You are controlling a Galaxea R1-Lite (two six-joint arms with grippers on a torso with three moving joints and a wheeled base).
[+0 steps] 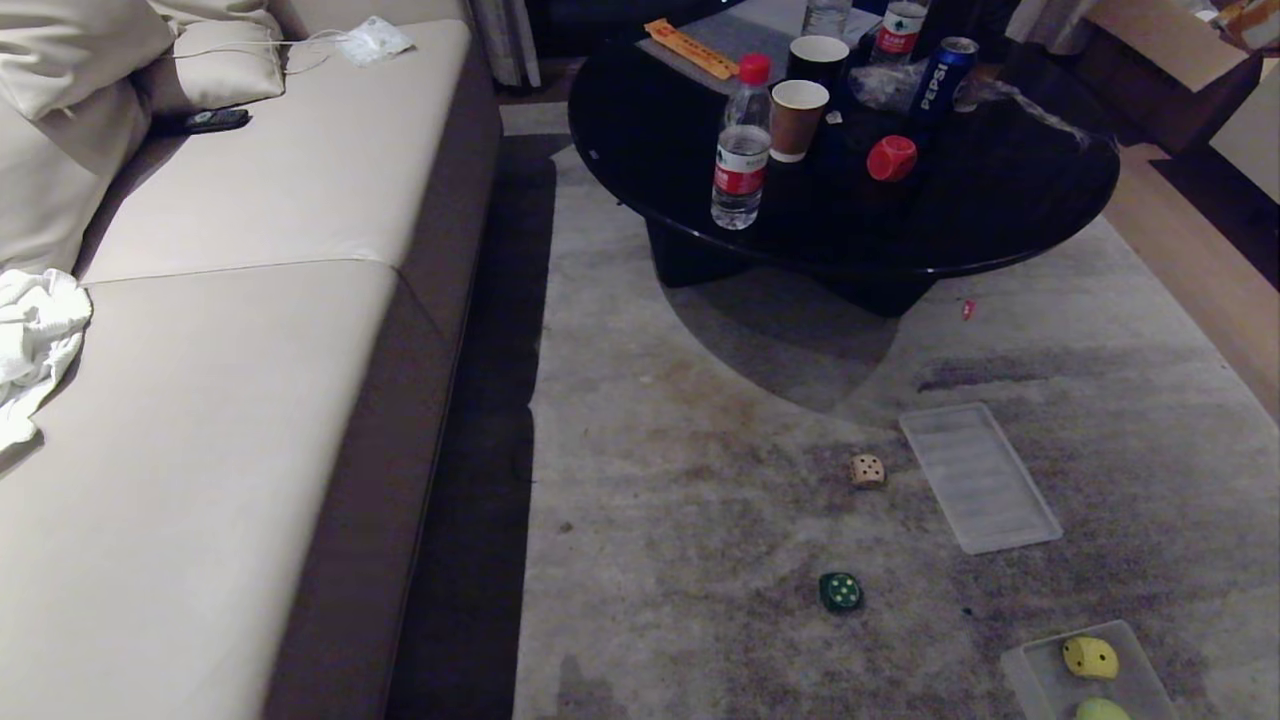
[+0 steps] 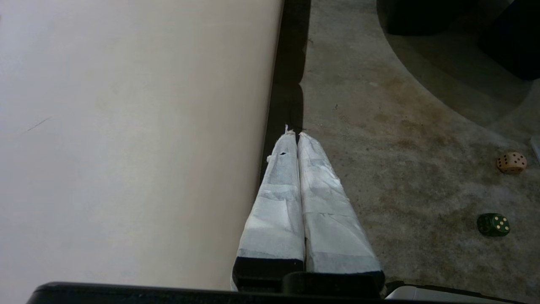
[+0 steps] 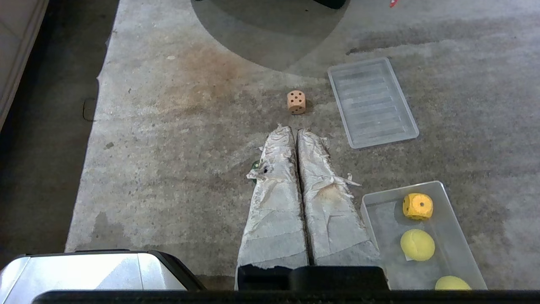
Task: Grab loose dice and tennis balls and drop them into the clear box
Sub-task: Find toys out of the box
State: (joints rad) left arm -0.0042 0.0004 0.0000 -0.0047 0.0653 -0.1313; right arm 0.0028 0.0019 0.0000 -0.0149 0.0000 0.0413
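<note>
Neither of your arms shows in the head view. Your left gripper [image 2: 298,134] has its two tape-wrapped fingers [image 2: 274,202] pressed together along their whole length, holding nothing, and it hangs aloft, pointing forward and down. Your right gripper [image 3: 295,131] sits the same way: wrapped fingers [image 3: 325,198] closed tip to tip, empty as far as its wrist view lets you judge.

We see a grey, stained rug [image 1: 720,480] covering the floor. Directly on it lie a beige die [image 1: 867,470], a dark green die [image 1: 840,592] nearer us, a flat ribbed lid [image 1: 978,477] just beside the beige die, and the clear box [image 1: 1040,690] at the lower right. A black round coffee table [image 1: 1000,200] stands on the rug's far part.
</note>
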